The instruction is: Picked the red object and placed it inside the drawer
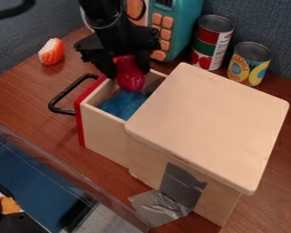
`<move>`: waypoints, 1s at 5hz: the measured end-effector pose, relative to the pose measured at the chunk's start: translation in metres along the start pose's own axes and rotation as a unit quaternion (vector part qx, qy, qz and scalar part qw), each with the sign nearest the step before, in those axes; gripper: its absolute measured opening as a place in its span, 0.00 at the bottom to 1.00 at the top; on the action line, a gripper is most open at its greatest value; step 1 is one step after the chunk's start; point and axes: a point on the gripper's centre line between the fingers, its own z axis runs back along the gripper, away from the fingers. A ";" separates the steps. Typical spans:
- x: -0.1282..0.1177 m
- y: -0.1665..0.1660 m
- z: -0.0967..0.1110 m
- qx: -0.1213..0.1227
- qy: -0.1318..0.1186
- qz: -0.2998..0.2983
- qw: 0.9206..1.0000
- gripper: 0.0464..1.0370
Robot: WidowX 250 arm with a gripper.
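My gripper (125, 63) hangs over the pulled-out drawer at the upper left centre, its fingers shut on the red object (130, 77). The red object is rounded and shiny, and its lower end hangs at the drawer's opening, above the blue material inside (123, 104). The drawer (105, 132) is light wood with a red front and a black handle, and it stands open out of a wooden box (212, 123). The top of the red object is hidden between the fingers.
Behind the drawer stand a teal toy (181, 27) with orange buttons and two cans (213, 43) (249, 63). An orange-and-white piece (51, 51) lies at the left. Grey tape (160, 207) holds the box's front near the table edge.
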 end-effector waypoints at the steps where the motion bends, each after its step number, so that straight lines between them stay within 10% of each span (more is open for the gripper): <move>1: -0.011 -0.001 -0.004 0.000 0.008 -0.001 1.000 0.70; 3: -0.014 -0.001 -0.002 -0.003 0.007 0.002 1.000 0.97; 5: 0.000 0.012 0.018 -0.028 0.022 0.025 0.999 0.96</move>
